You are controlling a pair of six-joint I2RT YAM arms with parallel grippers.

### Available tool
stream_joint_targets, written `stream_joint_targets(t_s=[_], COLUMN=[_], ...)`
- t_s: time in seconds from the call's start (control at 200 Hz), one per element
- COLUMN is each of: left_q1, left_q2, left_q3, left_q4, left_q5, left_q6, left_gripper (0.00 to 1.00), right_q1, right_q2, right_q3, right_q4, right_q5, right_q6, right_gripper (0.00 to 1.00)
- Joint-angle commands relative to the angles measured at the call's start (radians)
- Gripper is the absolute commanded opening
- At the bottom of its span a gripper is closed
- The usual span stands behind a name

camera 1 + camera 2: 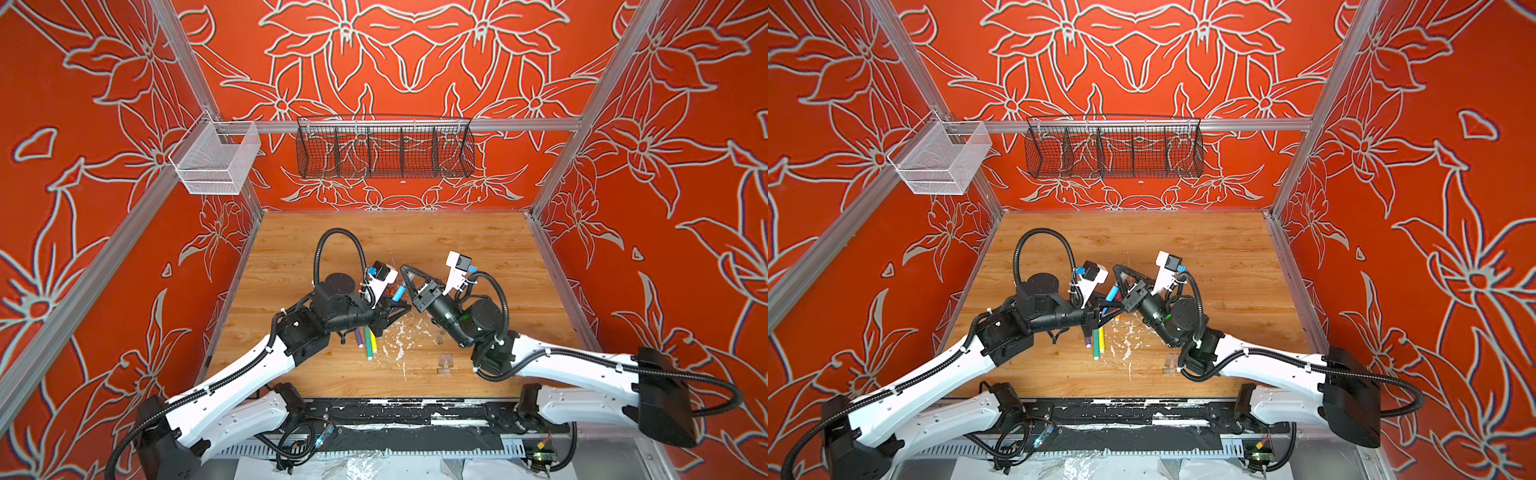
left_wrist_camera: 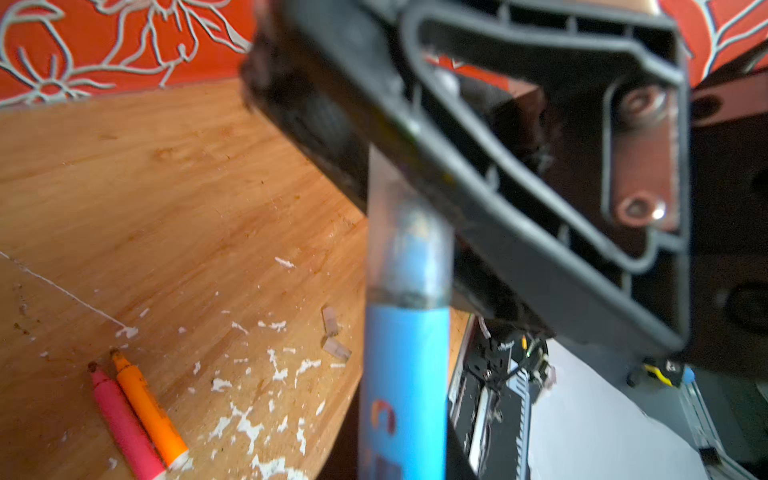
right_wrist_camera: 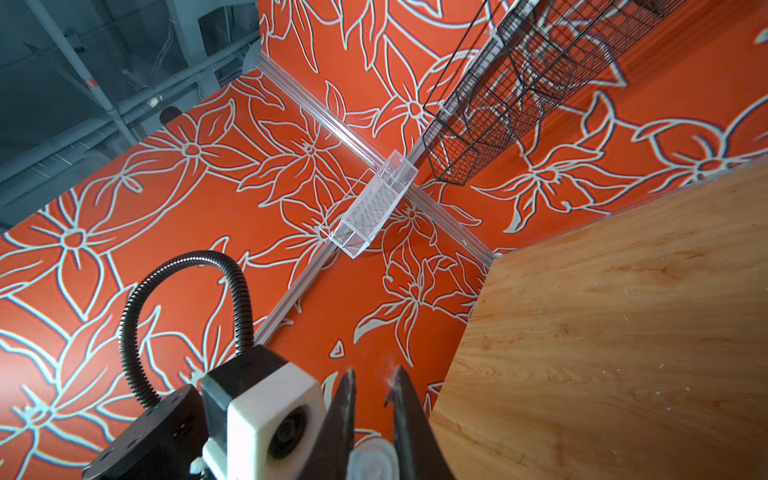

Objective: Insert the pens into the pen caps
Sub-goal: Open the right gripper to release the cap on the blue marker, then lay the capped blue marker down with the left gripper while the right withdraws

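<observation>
My left gripper [image 1: 394, 309] is shut on a blue pen [image 1: 399, 292] and holds it up off the table. In the left wrist view the blue pen [image 2: 405, 374] has its tip inside a clear pen cap [image 2: 409, 232]. My right gripper [image 1: 402, 269] is shut on that pen cap [image 3: 372, 459], which sits deep between its fingers. Purple [image 1: 359, 337], green [image 1: 368, 344] and yellow [image 1: 372, 340] pens lie together on the wooden table below the left gripper. A pink pen [image 2: 124, 419] and an orange pen [image 2: 147, 409] lie side by side. Two loose caps [image 1: 445, 359] rest near the right arm.
White flecks [image 1: 399, 336] litter the table's middle. A black wire basket [image 1: 384, 151] hangs on the back wall and a white mesh basket [image 1: 216, 160] on the left rail. A black rail [image 1: 407, 411] runs along the table's front edge.
</observation>
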Motion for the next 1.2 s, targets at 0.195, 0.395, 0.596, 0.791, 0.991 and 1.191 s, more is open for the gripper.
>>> stream_joint_targets(t_s=[0.195, 0.395, 0.596, 0.791, 0.991, 1.191], left_q1=[0.162, 0.162, 0.162, 0.162, 0.162, 0.136], left_q2=[0.018, -0.01, -0.056, -0.011, 0.194, 0.363], left_q3=[0.101, 0.04, -0.116, -0.203, -0.166, -0.033], left_q4=[0.372, 0.282, 0.227, 0.173, 0.142, 0.031], left_q5=[-0.168, -0.233, -0.438, -0.617, -0.616, -0.589], left_q6=[-0.167, -0.117, -0.213, -0.247, -0.21, -0.255], left_gripper=[0.0, 0.0, 0.0, 0.0, 0.0, 0.0], right_q1=[0.187, 0.149, 0.041, -0.069, -0.17, -0.246], right_q2=[0.057, -0.062, -0.272, -0.408, -0.39, -0.352], right_q3=[-0.067, -0.047, 0.017, 0.174, 0.304, 0.132], right_q4=[-0.182, -0.38, -0.808, -1.218, -1.296, -1.155], right_q5=[-0.323, -0.253, -0.15, -0.04, 0.246, 0.309], right_q6=[0.023, -0.011, 0.0, -0.102, -0.376, -0.414], right_gripper=[0.0, 0.2, 0.44, 0.5, 0.54, 0.54])
